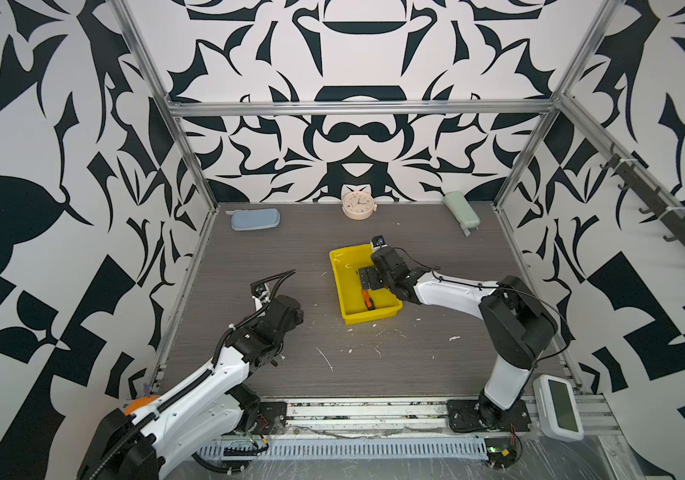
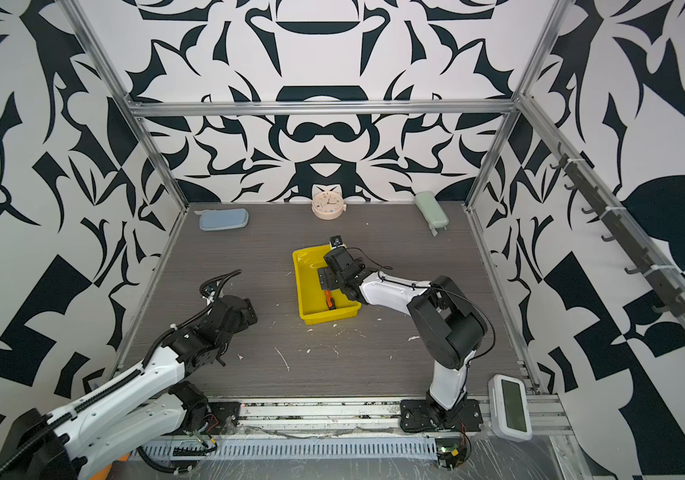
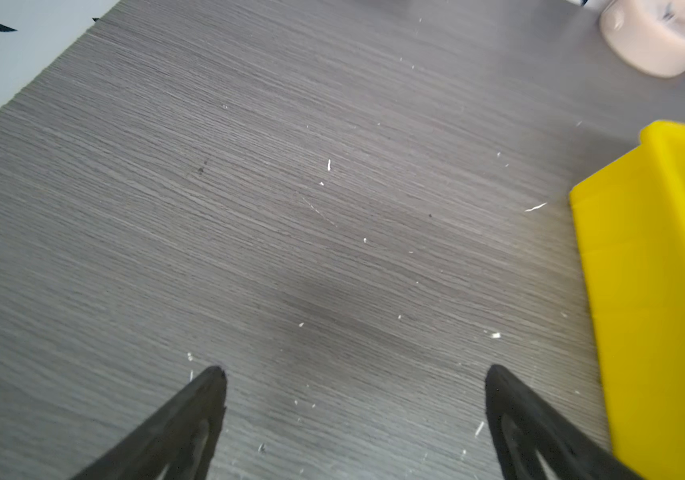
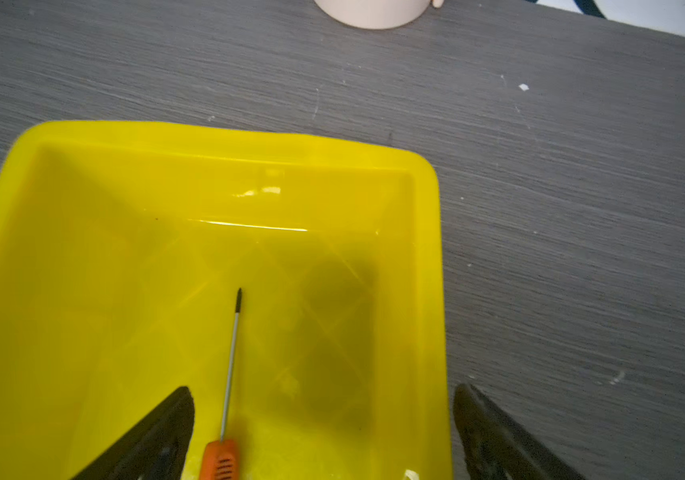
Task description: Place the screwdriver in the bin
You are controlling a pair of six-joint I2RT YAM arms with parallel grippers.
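The screwdriver (image 1: pixel 367 300) (image 2: pixel 329 300) has an orange handle and lies flat on the floor of the yellow bin (image 1: pixel 369 317) (image 2: pixel 328 316), in its near half. In the right wrist view its thin shaft (image 4: pixel 230 365) points toward the bin's far rim (image 4: pixel 228 137). My right gripper (image 4: pixel 323 390) (image 1: pixel 367 282) hangs open above the bin and holds nothing. One finger is beside the screwdriver and the other is outside the bin's wall. My left gripper (image 3: pixel 356 369) (image 1: pixel 290 311) is open over bare table, left of the bin (image 3: pixel 656 291).
A pink clock (image 1: pixel 358 205), a blue pouch (image 1: pixel 255 219) and a pale green case (image 1: pixel 461 210) lie along the back wall. A white device (image 1: pixel 561 407) sits at the front right corner. White scraps dot the grey table. Metal frame posts edge the workspace.
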